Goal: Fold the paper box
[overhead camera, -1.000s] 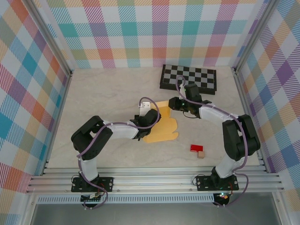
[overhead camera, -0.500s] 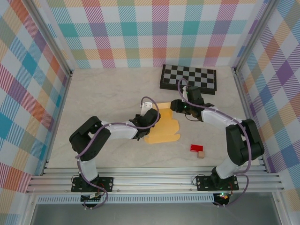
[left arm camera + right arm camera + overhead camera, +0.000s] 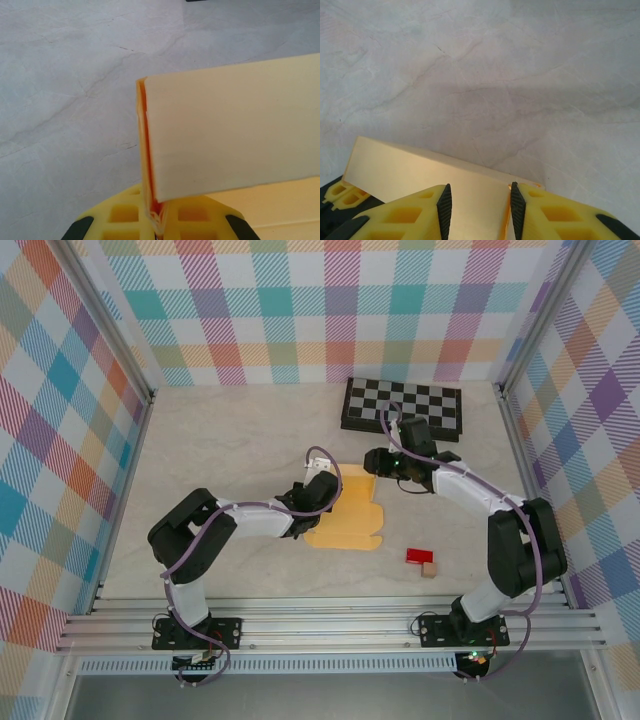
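The paper box [image 3: 350,525] lies on the bench [image 3: 230,440] just on the near side of the checkerboard [image 3: 402,408]. The left pincer [image 3: 155,222], farther from the checkerboard, is clamped on a doubled-over flap of the box. The right pincer [image 3: 477,202], close to the checkerboard's near edge, has its fingers apart, with the flap's edge between them.

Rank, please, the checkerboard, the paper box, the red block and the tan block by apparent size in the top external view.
1. checkerboard
2. paper box, partly hidden
3. red block
4. tan block, only about half the size of the red one
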Tool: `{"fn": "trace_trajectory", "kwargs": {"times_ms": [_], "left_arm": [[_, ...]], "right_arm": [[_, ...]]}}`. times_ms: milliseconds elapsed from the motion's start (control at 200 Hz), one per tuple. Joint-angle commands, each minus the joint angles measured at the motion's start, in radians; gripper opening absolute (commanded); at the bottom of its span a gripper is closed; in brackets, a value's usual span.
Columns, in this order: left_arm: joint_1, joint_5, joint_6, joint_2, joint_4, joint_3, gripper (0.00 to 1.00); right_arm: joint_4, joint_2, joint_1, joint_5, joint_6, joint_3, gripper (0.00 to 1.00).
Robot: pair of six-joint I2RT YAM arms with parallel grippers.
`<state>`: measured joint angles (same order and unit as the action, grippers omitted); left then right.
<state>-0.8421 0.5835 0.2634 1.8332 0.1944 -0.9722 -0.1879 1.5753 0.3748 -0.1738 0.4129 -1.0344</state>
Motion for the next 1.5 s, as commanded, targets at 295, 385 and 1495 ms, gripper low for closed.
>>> {"fn": "trace_trajectory", "kwargs": {"times_ms": [295, 385, 1495], "left_arm": [[-0.02, -0.087, -0.04, -0.02, 0.024, 0.044, 0.2], [-0.019, -0.131, -0.042, -0.068, 0.032, 0.073, 0.32], [0.206, -0.689, 0.547, -0.194, 0.084, 0.056, 0.38]], "right_arm": [[0.062, 0.002, 0.019, 0.005, 0.04, 0.143, 0.26], [0.068, -0.013, 0.021, 0.024, 0.041, 0.162, 0.26], [0.092, -0.07, 0.048, 0.063, 0.048, 0.224, 0.24]]}}
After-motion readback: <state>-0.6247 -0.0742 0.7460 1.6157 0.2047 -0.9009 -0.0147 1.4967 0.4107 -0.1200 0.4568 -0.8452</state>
